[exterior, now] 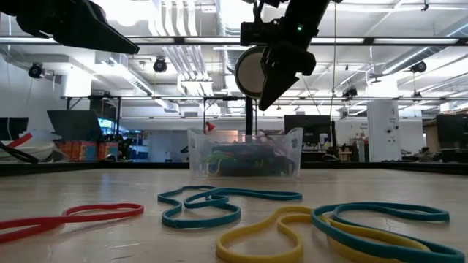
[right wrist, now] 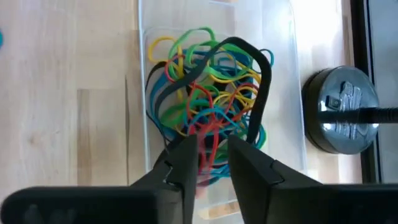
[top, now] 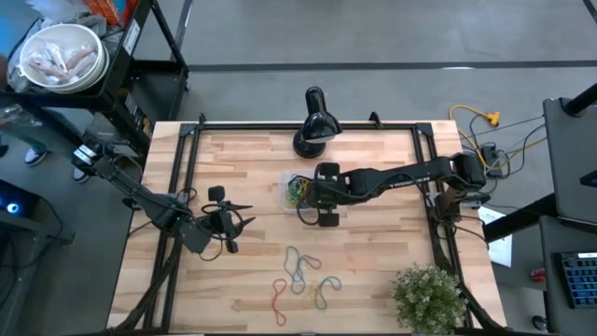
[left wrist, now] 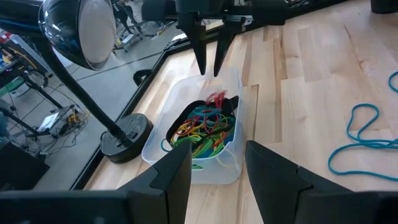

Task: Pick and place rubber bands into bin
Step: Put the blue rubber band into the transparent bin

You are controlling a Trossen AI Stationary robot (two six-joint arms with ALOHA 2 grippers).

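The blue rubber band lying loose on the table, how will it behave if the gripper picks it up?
Probably floppy: the blue rubber band lies flat in wavy, collapsed loops, so it would likely droop from the fingers. Likely very light, being thin. It seems unlikely to roll, though it may drag the yellow band beside it.

1. The tabletop [top: 373, 252] looked like pale wood planks, smooth, with a faint satin sheen.
2. The bin [left wrist: 231, 87] was clear plastic, glossy at its rounded rim.
3. The rubber bands [right wrist: 205, 93] looked like matt, smooth elastic (one black loop among them).
4. The lamp [left wrist: 81, 31] had a glossy black shell, its base [right wrist: 342, 109] black and somewhat shiny.
5. The right tool [right wrist: 212, 158] had matt dark fingers, seemingly plastic.
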